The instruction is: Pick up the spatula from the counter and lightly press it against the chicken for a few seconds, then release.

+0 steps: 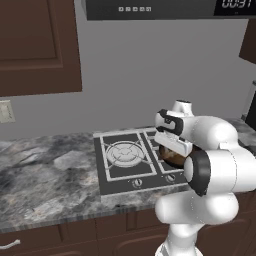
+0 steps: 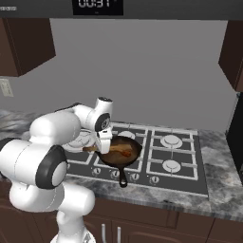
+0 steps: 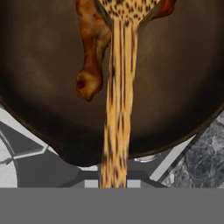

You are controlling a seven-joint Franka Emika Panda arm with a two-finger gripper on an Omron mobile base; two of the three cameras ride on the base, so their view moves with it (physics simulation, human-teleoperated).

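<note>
A wooden spatula [image 3: 118,87] runs up the middle of the hand view, and its blade lies on the browned chicken [image 3: 89,52] inside a dark frying pan [image 3: 183,78]. From the right base view, my gripper [image 2: 103,142] hangs over the pan's [image 2: 135,147] left rim, shut on the spatula [image 2: 90,149]. The handle's end pokes out to the left, and the blade end reaches the chicken [image 2: 124,153]. In the left base view my own arm hides most of the pan [image 1: 172,156].
The pan sits on a front burner of the cooktop [image 2: 171,156], its handle [image 2: 122,179] pointing to the counter's front edge. Grey marble counter [image 1: 45,175] stretches left of the cooktop [image 1: 122,155]. Dark cabinets [image 1: 35,45] and a microwave [image 2: 97,7] hang above.
</note>
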